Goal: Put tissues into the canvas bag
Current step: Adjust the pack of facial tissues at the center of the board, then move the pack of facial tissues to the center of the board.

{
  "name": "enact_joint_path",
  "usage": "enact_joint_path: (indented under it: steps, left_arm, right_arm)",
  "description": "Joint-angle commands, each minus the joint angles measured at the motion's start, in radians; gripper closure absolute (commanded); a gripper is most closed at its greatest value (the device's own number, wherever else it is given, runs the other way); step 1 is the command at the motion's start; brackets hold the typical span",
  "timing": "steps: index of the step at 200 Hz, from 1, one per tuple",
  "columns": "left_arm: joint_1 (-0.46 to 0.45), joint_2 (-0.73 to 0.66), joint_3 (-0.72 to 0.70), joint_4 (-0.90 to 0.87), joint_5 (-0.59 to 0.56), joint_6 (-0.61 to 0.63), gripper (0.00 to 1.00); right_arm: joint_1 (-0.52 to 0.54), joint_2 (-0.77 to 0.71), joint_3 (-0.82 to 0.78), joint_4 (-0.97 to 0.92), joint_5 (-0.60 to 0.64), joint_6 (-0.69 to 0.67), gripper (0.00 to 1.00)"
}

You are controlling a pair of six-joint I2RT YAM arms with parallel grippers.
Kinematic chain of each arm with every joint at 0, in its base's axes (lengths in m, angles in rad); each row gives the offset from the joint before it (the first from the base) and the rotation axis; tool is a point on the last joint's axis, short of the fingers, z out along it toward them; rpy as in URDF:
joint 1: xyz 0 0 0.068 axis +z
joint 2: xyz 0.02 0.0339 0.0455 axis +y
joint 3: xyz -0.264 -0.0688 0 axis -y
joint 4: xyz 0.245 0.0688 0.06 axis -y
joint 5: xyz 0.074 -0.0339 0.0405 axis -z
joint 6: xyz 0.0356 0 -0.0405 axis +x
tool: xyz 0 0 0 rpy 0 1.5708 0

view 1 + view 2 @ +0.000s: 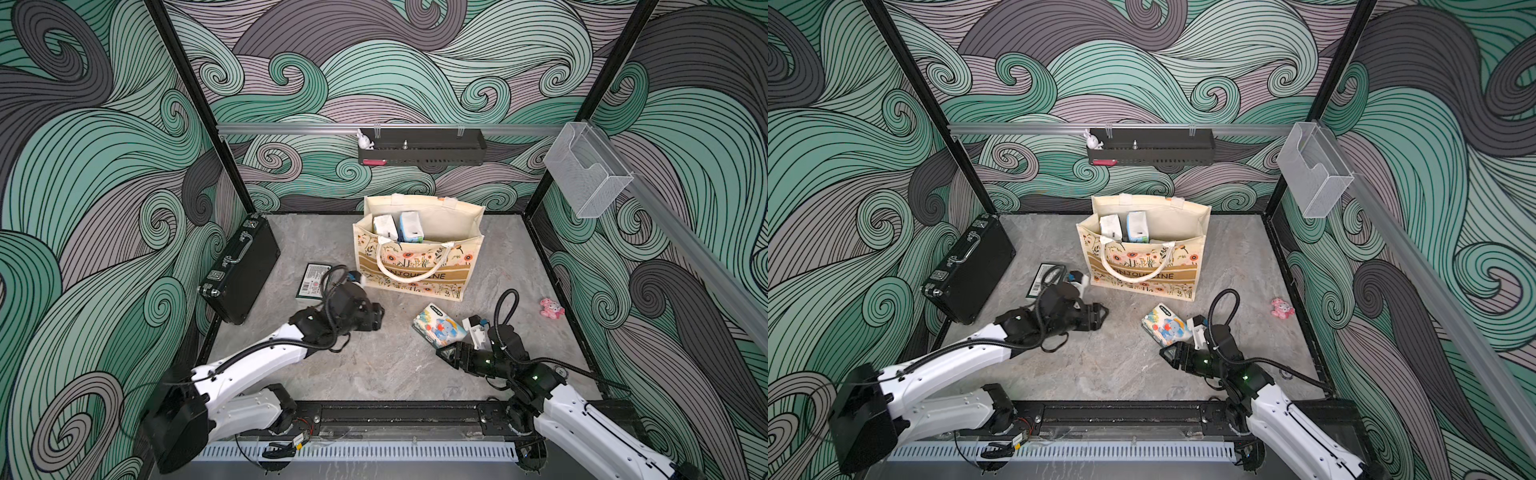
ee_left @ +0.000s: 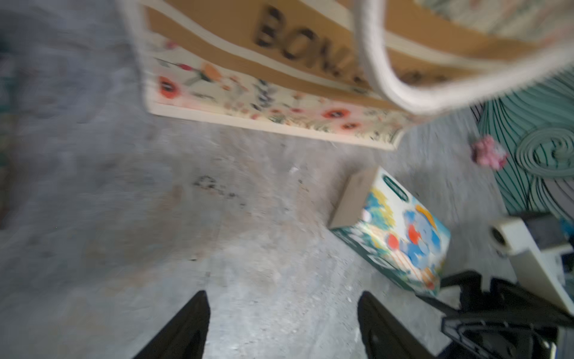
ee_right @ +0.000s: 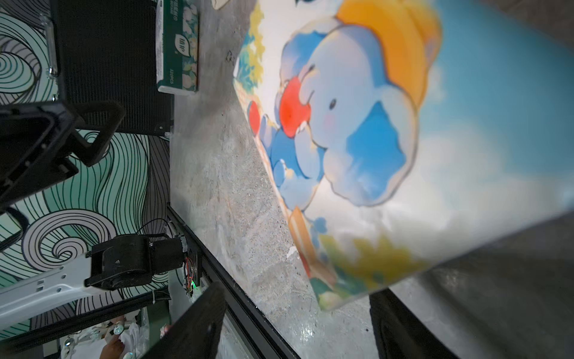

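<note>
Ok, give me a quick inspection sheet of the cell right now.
Surface: grey slab, no spill seen.
Job's things: bag upright, open, white pack and blue pack inside; green pack flat to its left; elephant pack at right gripper.
Clutter: black case, pink toy.
Grippers: left gripper open, empty; right gripper open at elephant pack's corner.
Cables: left hose, right hose loop above wrists; no snag seen.
Surroundings: shelf, clear holder on wall rails.
</note>
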State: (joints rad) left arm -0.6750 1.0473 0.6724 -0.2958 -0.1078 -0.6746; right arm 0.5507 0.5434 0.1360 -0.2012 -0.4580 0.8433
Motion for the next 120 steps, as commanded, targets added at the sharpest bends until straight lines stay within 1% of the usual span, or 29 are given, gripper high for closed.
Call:
enact_joint_path:
  steps: [1,6,11,23,35,49,68,85,96,109,120]
  left_arm:
    - [0.134,-0.127,-0.081,-0.05,-0.109,-0.021,0.11]
    - [0.16,-0.146,-0.089,-0.033,-0.133,-0.015,0.1]
    - [0.181,-0.157,-0.083,-0.025,-0.164,-0.012,0.07]
    - [0.213,-0.139,-0.051,-0.007,-0.232,0.003,0.03]
    - [0.243,-0.075,0.001,0.006,-0.296,0.021,0.01]
    - [0.293,0.051,0.086,0.01,-0.337,0.03,0.01]
    - [0.383,0.228,0.216,-0.029,-0.343,-0.007,0.01]
    - [0.428,0.366,0.313,-0.013,-0.34,0.015,0.01]
    - [0.452,0.48,0.383,-0.026,-0.337,0.026,0.01]
    - [0.48,0.579,0.47,-0.058,-0.308,0.031,0.01]
    - [0.499,0.645,0.542,-0.101,-0.251,0.039,0.01]
  right_arm:
    - [0.004,-0.033,0.003,-0.032,0.046,-0.004,0.26]
    - [0.005,-0.036,0.006,-0.039,0.047,-0.01,0.26]
    - [0.004,-0.036,0.009,-0.044,0.048,-0.015,0.26]
    - [0.004,-0.029,0.02,-0.06,0.045,-0.032,0.26]
    - [0.005,-0.018,0.033,-0.08,0.039,-0.05,0.25]
    - [0.005,-0.017,0.053,-0.119,0.041,-0.071,0.24]
    - [0.004,-0.047,0.078,-0.202,0.051,-0.096,0.23]
    - [0.003,-0.102,0.095,-0.265,0.063,-0.108,0.23]
    - [0.002,-0.143,0.099,-0.297,0.064,-0.106,0.23]
    - [0.002,-0.186,0.102,-0.323,0.062,-0.096,0.23]
    - [0.001,-0.212,0.102,-0.341,0.055,-0.089,0.23]
